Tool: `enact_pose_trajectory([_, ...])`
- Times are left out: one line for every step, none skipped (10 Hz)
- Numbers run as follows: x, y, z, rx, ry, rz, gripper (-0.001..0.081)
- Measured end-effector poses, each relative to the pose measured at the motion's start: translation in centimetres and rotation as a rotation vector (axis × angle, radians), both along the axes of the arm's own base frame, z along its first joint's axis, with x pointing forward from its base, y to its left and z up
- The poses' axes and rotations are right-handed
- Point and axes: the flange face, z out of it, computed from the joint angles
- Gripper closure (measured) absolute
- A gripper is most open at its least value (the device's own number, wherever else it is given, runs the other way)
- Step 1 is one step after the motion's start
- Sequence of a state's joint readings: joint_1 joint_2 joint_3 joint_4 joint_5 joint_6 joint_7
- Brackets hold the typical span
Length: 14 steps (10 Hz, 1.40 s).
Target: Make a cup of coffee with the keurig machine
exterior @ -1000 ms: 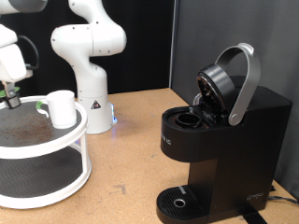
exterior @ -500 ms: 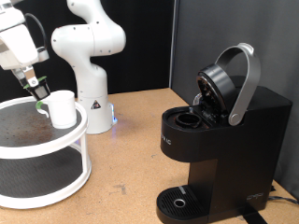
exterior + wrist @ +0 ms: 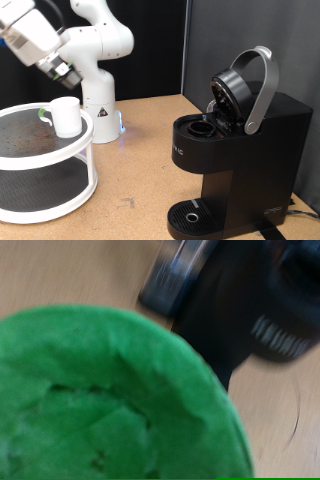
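Your gripper hung above the cup; a green-topped pod filled the wrist view, though I couldn't tell how the fingers stood. The coffee maker stood open.

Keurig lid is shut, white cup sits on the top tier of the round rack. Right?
Not quite. The exterior view shows the keurig machine with its lid raised and the pod chamber exposed, not shut. The rest holds: the cup sits on the top tier of the round rack.
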<state>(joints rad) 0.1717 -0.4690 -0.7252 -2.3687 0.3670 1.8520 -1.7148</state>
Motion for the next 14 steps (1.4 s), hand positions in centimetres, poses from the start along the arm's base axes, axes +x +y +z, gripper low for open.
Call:
enact_pose_trajectory([0.9, 1.0, 0.9, 0.042, 0.005, -0.014, 0.0333])
enact_pose_trajectory([1.7, 2.0, 1.7, 0.046, 0.009, -0.041, 0.0333])
enact_pose_trajectory([2.2, 2.6, 1.9, 0.035, 0.019, -0.065, 0.0333])
enact_pose_trajectory([2.1, 2.5, 1.8, 0.039, 0.022, -0.061, 0.0333])
enact_pose_trajectory([2.0, 2.9, 1.8, 0.081, 0.042, -0.047, 0.0333])
enact_pose_trajectory([2.2, 3.6, 2.2, 0.158, 0.061, -0.054, 0.0333])
enact_pose_trajectory([2.9, 4.6, 2.9, 0.236, 0.096, -0.059, 0.0333])
enact_pose_trajectory([3.9, 5.5, 3.5, 0.273, 0.126, -0.081, 0.0333])
enact_pose_trajectory([4.9, 6.4, 3.8, 0.288, 0.154, -0.108, 0.0333])
enact_pose_trajectory([6.1, 7.3, 4.0, 0.278, 0.164, -0.152, 0.0333])
enact_pose_trajectory([7.5, 8.0, 4.1, 0.234, 0.139, -0.214, 0.0333])
enact_pose_trajectory([8.4, 8.5, 4.1, 0.202, 0.119, -0.262, 0.0333])
enact_pose_trajectory([8.1, 8.6, 4.0, 0.212, 0.135, -0.244, 0.0333])
enact_pose_trajectory([8.1, 8.7, 4.0, 0.232, 0.140, -0.242, 0.0333])
